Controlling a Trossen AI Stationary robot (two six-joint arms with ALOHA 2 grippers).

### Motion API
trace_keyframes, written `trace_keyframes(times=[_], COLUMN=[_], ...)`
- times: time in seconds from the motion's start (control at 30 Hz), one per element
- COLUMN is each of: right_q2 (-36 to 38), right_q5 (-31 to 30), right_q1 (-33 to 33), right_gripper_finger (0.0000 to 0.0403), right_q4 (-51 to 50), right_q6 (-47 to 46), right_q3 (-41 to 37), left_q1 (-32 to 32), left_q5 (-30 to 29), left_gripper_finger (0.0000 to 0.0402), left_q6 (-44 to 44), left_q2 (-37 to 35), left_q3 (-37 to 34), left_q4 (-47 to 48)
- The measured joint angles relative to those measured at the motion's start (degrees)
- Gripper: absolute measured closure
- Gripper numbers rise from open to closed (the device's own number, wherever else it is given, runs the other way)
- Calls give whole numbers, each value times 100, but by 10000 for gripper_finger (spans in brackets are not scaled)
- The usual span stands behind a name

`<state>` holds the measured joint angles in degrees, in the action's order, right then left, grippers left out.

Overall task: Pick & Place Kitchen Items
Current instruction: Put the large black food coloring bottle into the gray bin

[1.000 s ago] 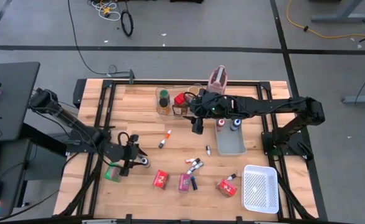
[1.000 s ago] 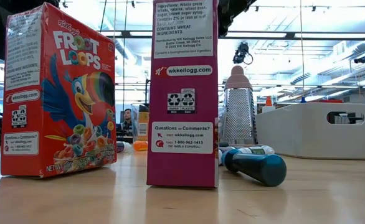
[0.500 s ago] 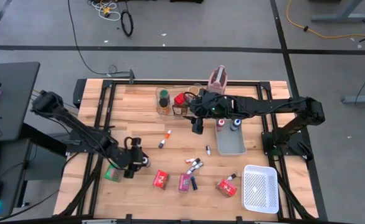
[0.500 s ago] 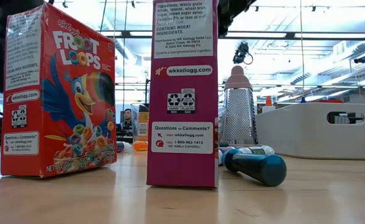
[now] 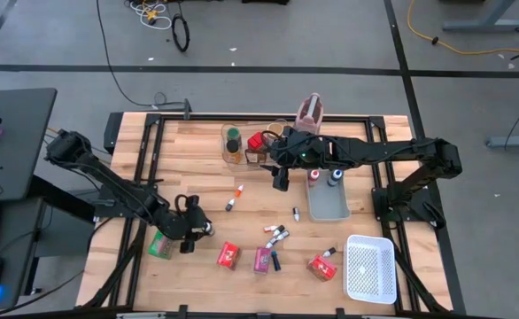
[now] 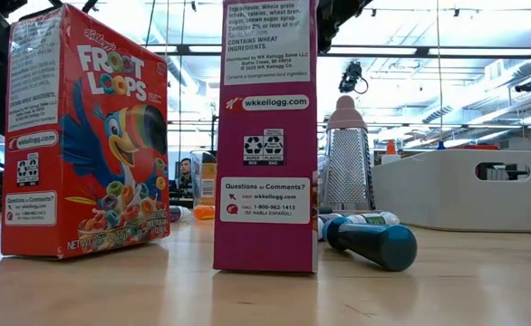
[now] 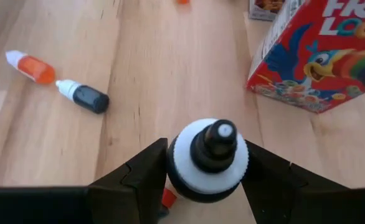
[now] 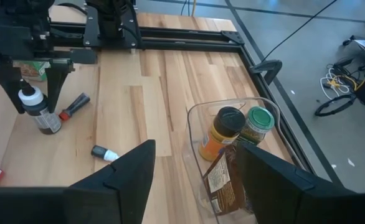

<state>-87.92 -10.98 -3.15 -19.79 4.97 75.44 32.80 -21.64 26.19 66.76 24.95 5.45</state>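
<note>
Spice bottle [image 7: 207, 160] clamped upright between left claw [image 7: 204, 177] fingers, just beside Froot Loops box [image 7: 316, 53]; white collar, dark cap, dark contents. Right claw [image 8: 192, 180] spread wide above clear bin [image 8: 232, 155].

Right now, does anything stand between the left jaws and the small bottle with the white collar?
Nothing visible does. The left gripper has its jaws against both sides of the bottle. The cereal box stands apart from it. The right gripper waits open near the clear bin.
</note>
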Motion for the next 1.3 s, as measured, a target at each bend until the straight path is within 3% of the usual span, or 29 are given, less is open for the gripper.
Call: trace_keyframes(times=[0.27, 0.5, 0.7, 1.03, 1.3], right_q2=[0, 0, 4, 4, 4], right_q5=[0, 5, 335, 353, 883], right_q1=[0, 0, 1, -1, 1], right_gripper_finger=[167, 167, 167, 167, 167], right_q4=[11, 17, 334, 994, 2057], right_q6=[2, 2, 2, 9, -101], right_q3=[0, -8, -326, -752, -1219], left_q1=[0, 0, 2, -4, -7], left_q5=[-10, -445, -278, -432, -745], left_gripper_finger=[207, 207, 207, 207, 253], left_q6=[372, 362, 327, 334, 149], left_q2=[0, 0, 0, 0, 0], left_q3=[0, 0, 0, 0, 0], left_q4=[-60, -90, 222, 328, 155])
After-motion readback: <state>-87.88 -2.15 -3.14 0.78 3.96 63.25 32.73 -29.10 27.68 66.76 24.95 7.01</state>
